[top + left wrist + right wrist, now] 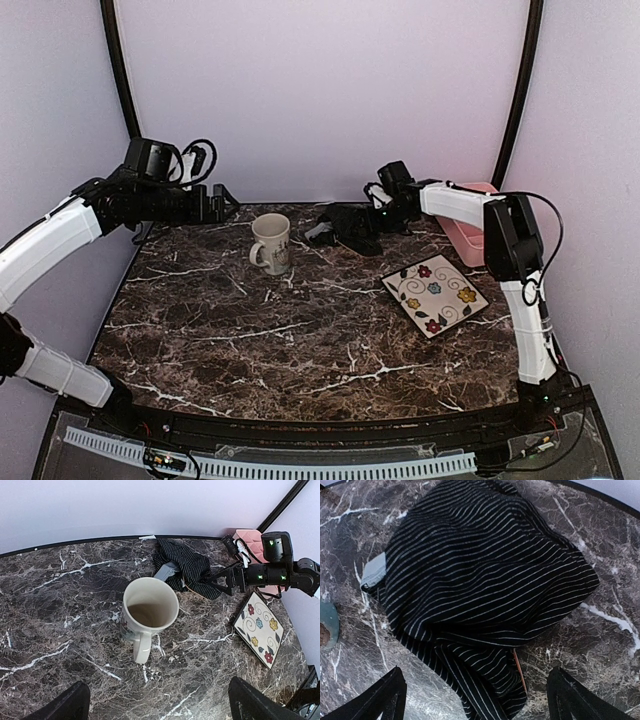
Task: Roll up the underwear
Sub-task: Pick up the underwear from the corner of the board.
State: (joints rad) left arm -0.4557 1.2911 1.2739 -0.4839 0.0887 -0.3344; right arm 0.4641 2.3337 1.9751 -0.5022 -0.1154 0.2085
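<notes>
Plainly, the right end effector (476, 671) hangs wide open and empty, close over the black striped underwear (480, 580).

The cloth lies straight ahead of and below its spread jaws, bunched at the far middle of the table (250, 340). A narrow tail of it trails back toward the jaws, and a grey patch (372, 570) shows at the end nearer the mug (270, 242). In the top view its long axis runs roughly along the table's far edge. The left end effector (222, 205), likewise wide open and holding nothing, stands off at the far left with the mug between it and the cloth. The right arm is much the nearer, and I judge it better placed for the first grip. The plate (433, 293) lies apart, nearer and to the right.
</notes>
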